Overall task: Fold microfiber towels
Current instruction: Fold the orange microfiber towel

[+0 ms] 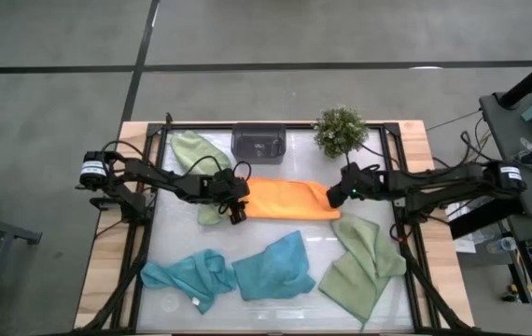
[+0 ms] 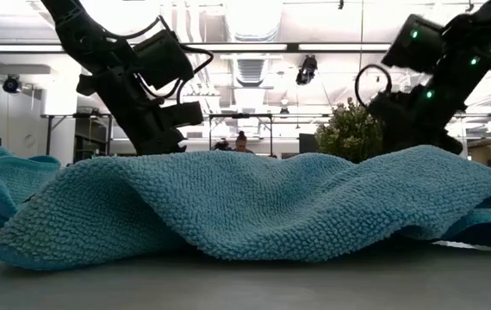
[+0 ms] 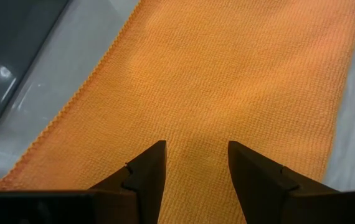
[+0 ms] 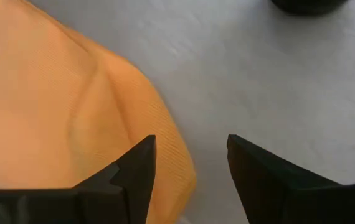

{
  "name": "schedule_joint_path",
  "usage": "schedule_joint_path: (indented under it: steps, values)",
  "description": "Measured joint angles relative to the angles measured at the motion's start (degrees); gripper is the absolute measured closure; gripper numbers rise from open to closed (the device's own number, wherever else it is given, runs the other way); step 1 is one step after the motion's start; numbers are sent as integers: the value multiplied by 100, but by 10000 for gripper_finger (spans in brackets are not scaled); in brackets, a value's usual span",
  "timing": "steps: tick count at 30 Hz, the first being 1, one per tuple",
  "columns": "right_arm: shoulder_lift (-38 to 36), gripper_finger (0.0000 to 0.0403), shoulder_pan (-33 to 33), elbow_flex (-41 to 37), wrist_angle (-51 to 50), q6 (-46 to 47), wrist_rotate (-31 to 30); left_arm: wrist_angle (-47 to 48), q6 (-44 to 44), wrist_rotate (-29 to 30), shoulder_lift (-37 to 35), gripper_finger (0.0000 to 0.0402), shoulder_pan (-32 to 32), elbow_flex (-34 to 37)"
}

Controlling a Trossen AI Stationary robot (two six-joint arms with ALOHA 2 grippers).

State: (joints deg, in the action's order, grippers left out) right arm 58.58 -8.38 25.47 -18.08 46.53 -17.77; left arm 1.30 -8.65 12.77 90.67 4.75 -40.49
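The orange towel [image 1: 289, 199] lies on the table's middle as a long flat strip, running left to right. My left gripper [image 3: 196, 149] is open over its left end [image 1: 250, 198]. My right gripper [image 4: 190, 143] is open over its right end [image 4: 134, 124], one finger above the cloth and one above bare table. One sage green towel [image 1: 194, 152] lies crumpled under my left arm, the other [image 1: 364, 266] at the near right. Two teal towels [image 1: 187, 277] [image 1: 275, 268] lie crumpled near the front. In the low view a teal towel [image 2: 254, 202] hides both grippers' fingertips.
A dark grey tray [image 1: 259, 142] stands at the far edge behind the orange towel, and a small potted plant [image 1: 341, 131] to its right. Bare table [image 1: 247, 233] shows between the orange strip and the teal towels.
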Motion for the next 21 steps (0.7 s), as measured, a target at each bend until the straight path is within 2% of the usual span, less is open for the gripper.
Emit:
schedule_joint_path:
  steps: [7,15,21]
  values:
    - [685,215,9,-4,176,148,182,0,-2,1,4,244,0,-1]
    - [1126,218,22,-8,1073,-99,695,0,-2,8,4,244,2,0]
    - [1151,257,24,11,1274,-221,728,2,-1,14,4,244,2,0]
